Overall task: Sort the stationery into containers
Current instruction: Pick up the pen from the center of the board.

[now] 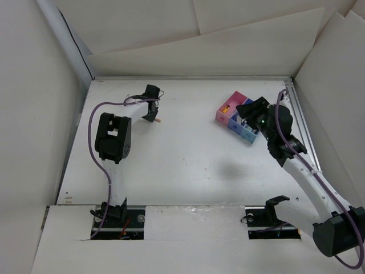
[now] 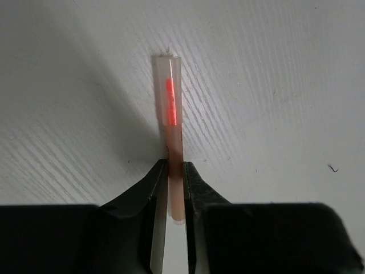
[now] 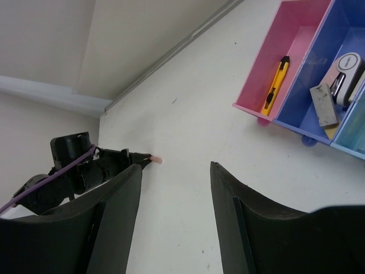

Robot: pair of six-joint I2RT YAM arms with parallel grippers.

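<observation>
My left gripper (image 2: 175, 166) is shut on a thin pink pen (image 2: 171, 97) with a clear cap and an orange-red core; the pen points away from me, low over the white table. In the top view this gripper (image 1: 151, 116) is at the far left, with the pen tip (image 1: 158, 120) sticking out. The containers (image 1: 235, 118) stand at the far right. My right gripper (image 3: 175, 166) is open and empty, held above the table beside them (image 1: 251, 114). The pink box (image 3: 288, 51) holds a yellow-black piece (image 3: 275, 85). The purple-blue box (image 3: 336, 34) holds a white eraser (image 3: 344, 71) and a grey block (image 3: 321, 105).
The light blue box (image 3: 355, 132) is cut off at the right edge of the right wrist view. White walls enclose the table (image 1: 188, 154), and a metal rail (image 1: 301, 123) runs along its right side. The left arm (image 3: 68, 171) shows in the right wrist view.
</observation>
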